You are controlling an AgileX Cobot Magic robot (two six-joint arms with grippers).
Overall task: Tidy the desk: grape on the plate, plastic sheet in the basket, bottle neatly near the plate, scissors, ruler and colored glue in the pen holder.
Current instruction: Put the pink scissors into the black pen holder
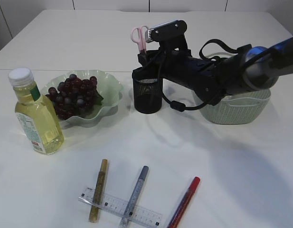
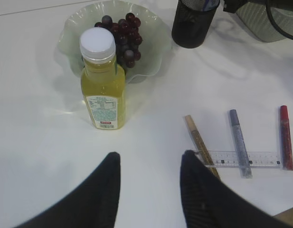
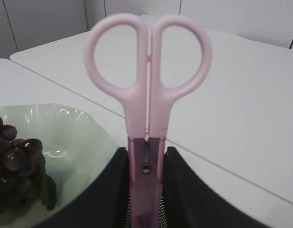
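- Now the right pincer (image 3: 145,166) clamps the pink-handled plastic scissors (image 3: 147,95) upright over the black mesh pen holder (image 1: 147,95).
- Left pincer (image 2: 150,164) gapes empty; yellow-liquid plastic bottle (image 2: 102,80) at its twelve o'clock.

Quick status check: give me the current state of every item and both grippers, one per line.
scissors: upright, handles up, clamped in right gripper over pen holder
left gripper: open, empty
grapes: on plate
bottle: upright, capped, beside plate
ruler: flat on table, under two glue pens
gold glue pen, silver glue pen, red glue pen: lying on table
basket: behind right arm, contents hidden
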